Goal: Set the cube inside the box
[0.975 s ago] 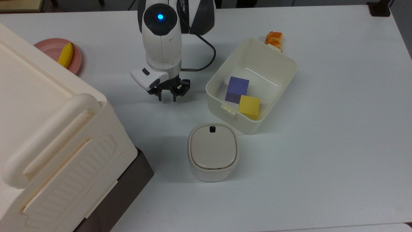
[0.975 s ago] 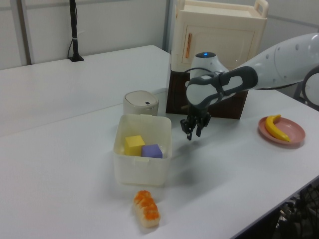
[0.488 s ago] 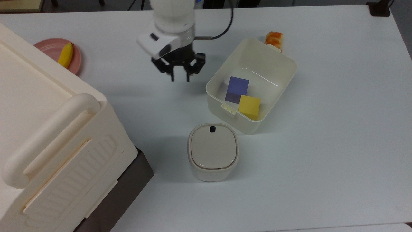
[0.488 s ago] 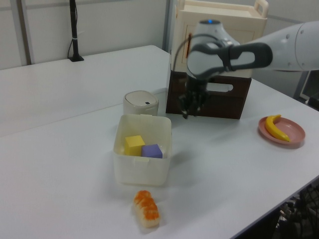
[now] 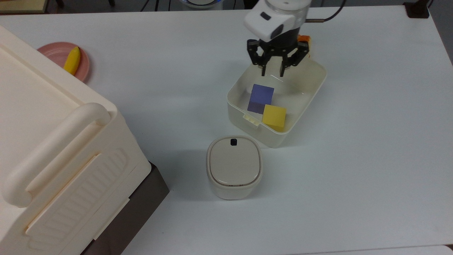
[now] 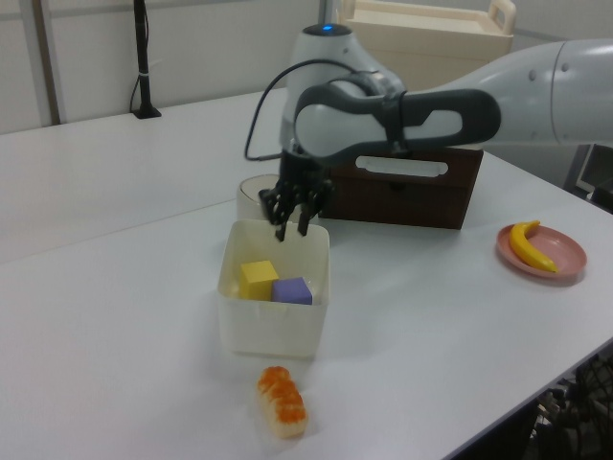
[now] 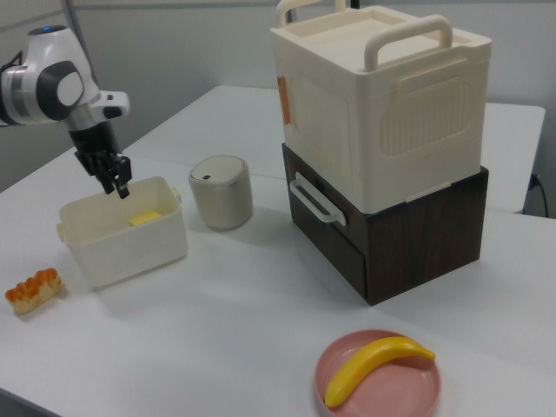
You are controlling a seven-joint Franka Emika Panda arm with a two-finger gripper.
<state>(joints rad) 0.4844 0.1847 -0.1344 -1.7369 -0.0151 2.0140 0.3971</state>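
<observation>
The box sits mid-table, its long axis running on a diagonal from the top view's lower left to upper right, tabs on the short rims; inside lie a purple cube and a yellow cube, touching at a corner; the gripper hangs over the box's far end, fingers a little apart and holding nothing; half a second ago it was over bare table off to the top view's left; the cubes have not shifted; a lidded bin stands just beside the box; sushi lies at its other end.
</observation>
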